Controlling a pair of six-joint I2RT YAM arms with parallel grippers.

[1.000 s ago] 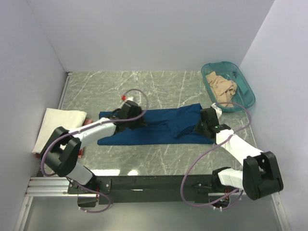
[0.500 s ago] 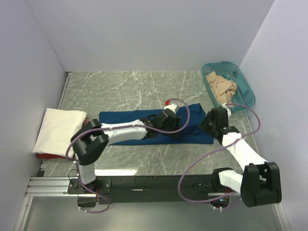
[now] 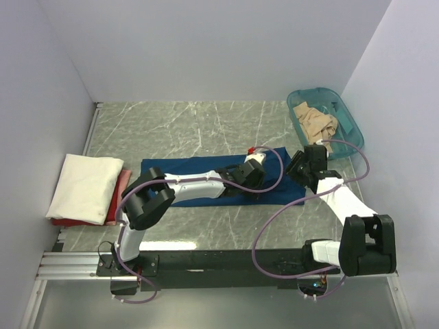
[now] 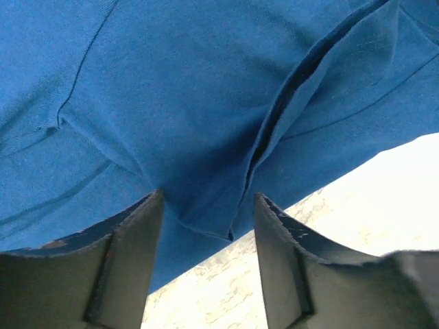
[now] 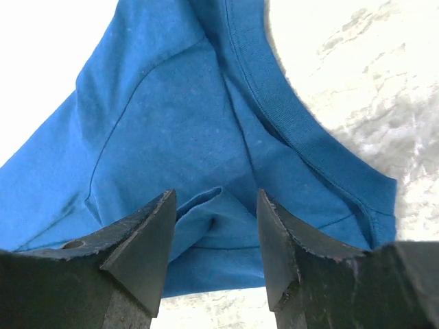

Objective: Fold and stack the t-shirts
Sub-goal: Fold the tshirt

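Blue shirt (image 3: 192, 166) lies as a long folded band across the middle of the table (image 3: 206, 123); the cream shirt (image 3: 86, 184) sits folded at the left edge of the frame, and the tan shirt (image 3: 315, 123) is bunched in the tub (image 3: 353, 137) at upper right. Left end effector (image 4: 208, 197) is over the right half of the band, fingers spread, nothing pinched; a loose fold edge runs up the cloth between them, with bare table at lower right. Right end effector (image 5: 215, 195) hangs at the band's right end, fingers also spread and empty; the collar (image 5: 274, 110) curves just beyond them and a small ridge of cloth sits in the gap.

By my reading, the cross fold comes next. To do it well, drop both low enough to catch every layer, not just the top; take the near and far corners of the collar end, not the middle; lift level so the band doesn't twist; lay it over toward the left with edges matched, then release.
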